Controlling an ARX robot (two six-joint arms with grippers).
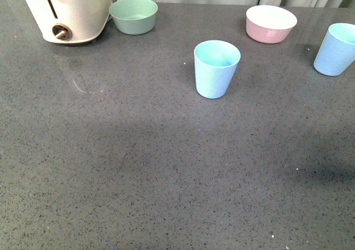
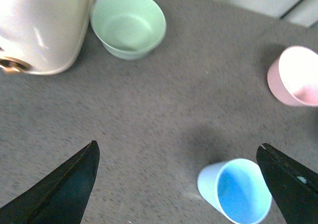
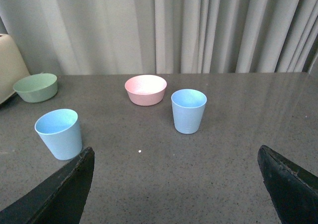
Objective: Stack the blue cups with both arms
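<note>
Stacking is not yet begun: the middle blue cup [image 1: 216, 72] and the right blue cup [image 1: 335, 50] stand upright on the table [image 1: 138, 167], well apart. The left tool [image 2: 177, 149] and the right tool [image 3: 175, 152] are spread and empty; each should first take one cup. The pink bowl [image 1: 270, 24], between them and further back, may disturb.

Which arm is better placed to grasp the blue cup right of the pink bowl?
Probably the right: its wrist view has that cup upright ahead between its open jaws; the left wrist view does not show it.
</note>
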